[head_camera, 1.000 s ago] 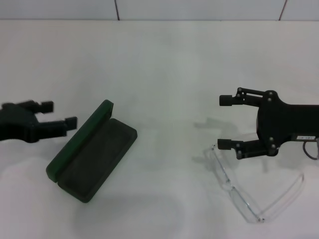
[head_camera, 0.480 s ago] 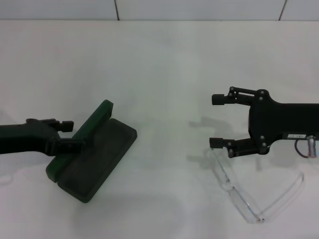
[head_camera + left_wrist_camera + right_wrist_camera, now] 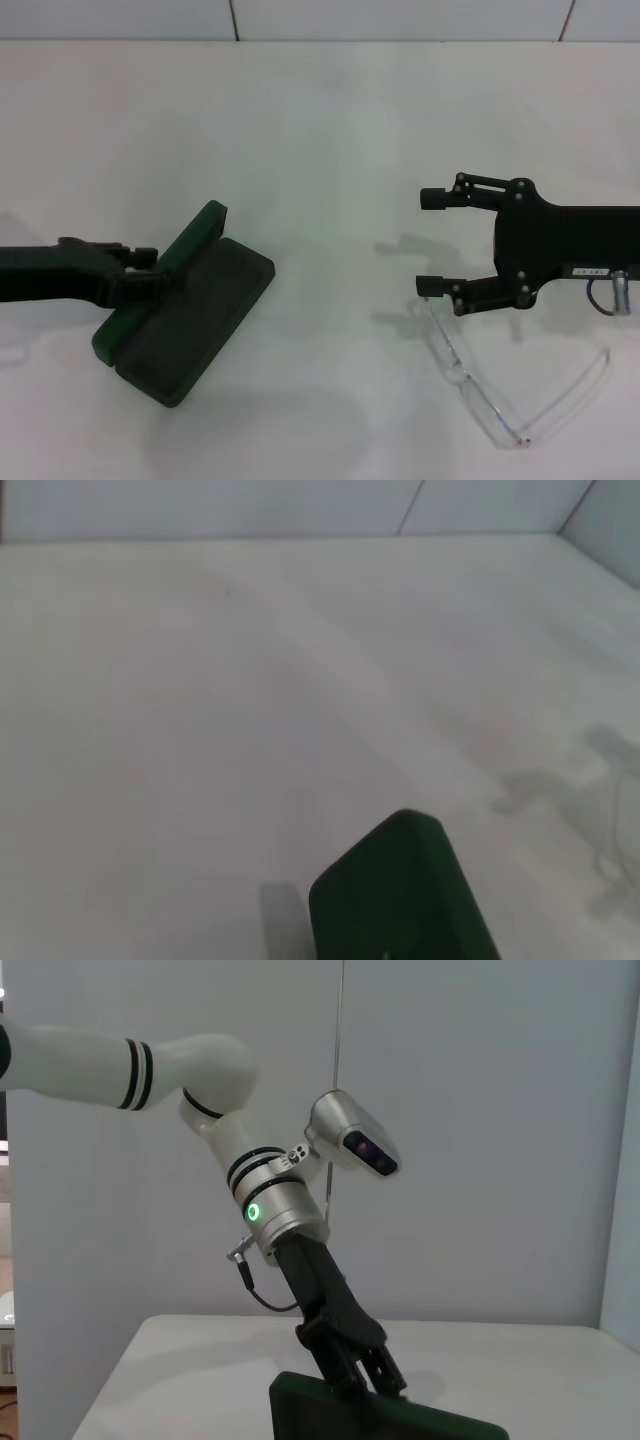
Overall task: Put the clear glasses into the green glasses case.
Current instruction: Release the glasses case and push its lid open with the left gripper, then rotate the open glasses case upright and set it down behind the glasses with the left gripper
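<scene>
Jaws of right gripper (image 3: 432, 241) beside clear glasses (image 3: 500, 395)

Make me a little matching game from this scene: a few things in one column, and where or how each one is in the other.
1. left claw
2. right claw
3. clear glasses
4. green case

a. lying open on the table
b. open, just above the glasses
c. at the raised lid of the case
d. on the table on the robot's right

Pairs: 1-c, 2-b, 3-d, 4-a

Transparent plastic glasses (image 3: 500, 395); matt green case (image 3: 185, 315)
</scene>
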You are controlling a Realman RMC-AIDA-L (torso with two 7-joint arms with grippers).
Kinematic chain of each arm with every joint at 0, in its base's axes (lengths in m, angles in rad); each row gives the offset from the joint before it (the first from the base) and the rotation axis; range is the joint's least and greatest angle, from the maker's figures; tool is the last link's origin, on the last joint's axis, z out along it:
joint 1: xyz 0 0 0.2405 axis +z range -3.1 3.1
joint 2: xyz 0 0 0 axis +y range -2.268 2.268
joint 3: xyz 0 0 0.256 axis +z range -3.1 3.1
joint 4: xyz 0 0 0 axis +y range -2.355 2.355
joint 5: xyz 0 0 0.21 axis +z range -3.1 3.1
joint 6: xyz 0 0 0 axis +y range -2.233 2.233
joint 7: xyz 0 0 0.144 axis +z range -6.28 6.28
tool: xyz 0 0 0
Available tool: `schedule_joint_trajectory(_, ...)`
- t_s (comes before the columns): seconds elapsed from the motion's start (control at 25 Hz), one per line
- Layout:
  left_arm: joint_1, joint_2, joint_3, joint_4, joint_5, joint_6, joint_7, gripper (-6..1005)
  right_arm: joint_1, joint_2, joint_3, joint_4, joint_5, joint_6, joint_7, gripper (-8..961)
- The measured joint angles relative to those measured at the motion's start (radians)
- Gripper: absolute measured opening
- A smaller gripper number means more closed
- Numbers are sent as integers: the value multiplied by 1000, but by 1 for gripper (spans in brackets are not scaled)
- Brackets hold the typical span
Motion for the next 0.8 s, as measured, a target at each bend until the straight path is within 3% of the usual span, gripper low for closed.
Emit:
schedule_joint_trajectory(0.24, -48, -2, 4, -6, 94, 5, -58, 500, 0, 3, 0, 0, 0, 0, -6, 872)
schedule_joint_trajectory(0.68, -112, 2, 0, -7, 113, 2, -80, 211, -9, 5, 0, 0, 0, -7, -9, 872)
schedule_joint_trajectory(0.8, -123, 1, 1, -2, 146, -3, -80, 207, -11, 5, 0, 0, -7, -10, -9, 872)
